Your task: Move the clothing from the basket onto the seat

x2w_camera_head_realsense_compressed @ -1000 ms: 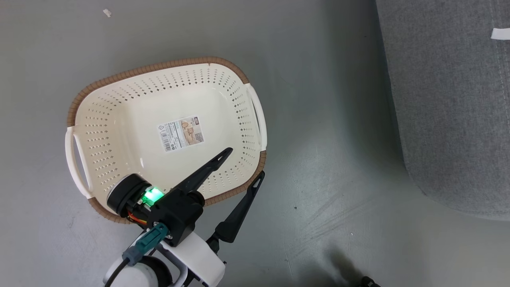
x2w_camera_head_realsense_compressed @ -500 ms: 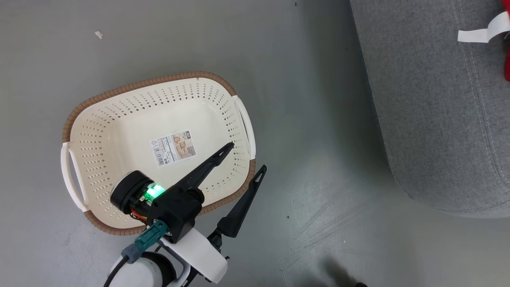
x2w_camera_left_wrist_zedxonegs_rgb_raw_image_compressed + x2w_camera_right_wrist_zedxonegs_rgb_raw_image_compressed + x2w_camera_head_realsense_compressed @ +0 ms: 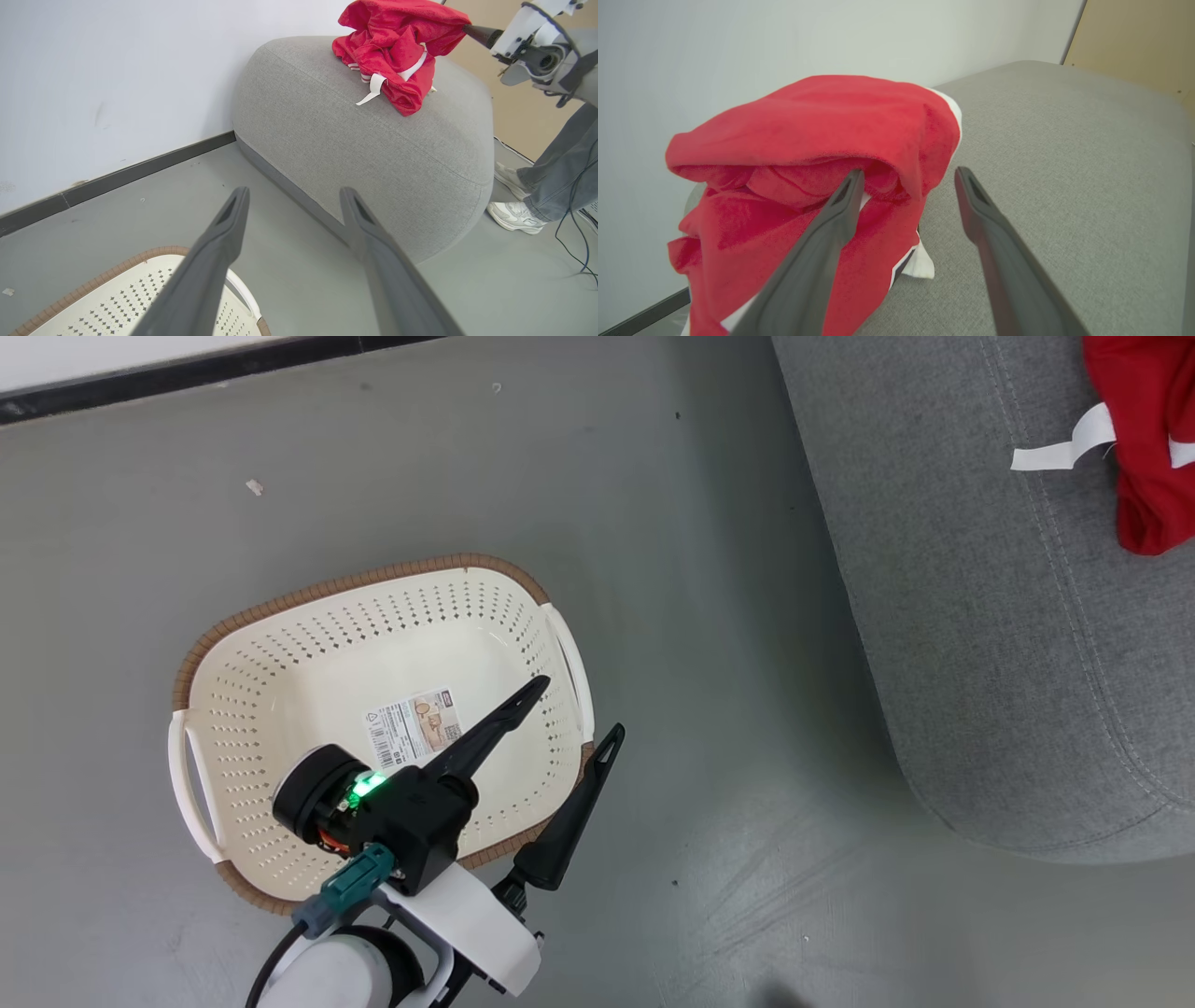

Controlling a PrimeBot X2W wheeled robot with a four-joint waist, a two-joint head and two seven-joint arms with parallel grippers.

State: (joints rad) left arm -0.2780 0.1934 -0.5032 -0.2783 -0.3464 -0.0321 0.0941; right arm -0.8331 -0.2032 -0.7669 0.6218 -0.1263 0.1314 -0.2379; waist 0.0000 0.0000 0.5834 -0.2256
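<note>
My head camera has swung since a second ago, so the whole scene has slid across its view and the clothing [image 3: 1144, 448] now comes in at the top right corner. It lies heaped on the seat [image 3: 980, 616]; the basket [image 3: 373, 581] itself has not shifted on the grey floor [image 3: 700, 616].

My right gripper [image 3: 909, 173] hangs over the seat with its fingers spread wide and nothing pinched between them. One finger lies close against the red folds, though I cannot tell whether it touches them. I judge the jaws stand apart to leave the bundle where it lies, bunched near the seat's rounded end rather than laid flat.

My left gripper [image 3: 579, 709] is also spread and holds nothing. It hovers above the basket's near right rim, one finger over the inside and the other past the rim, over the floor.

The basket's bottom shows bare but for its paper sticker [image 3: 415, 723], so the moving looks done.

A person's leg [image 3: 556, 163] stands beyond the seat.
</note>
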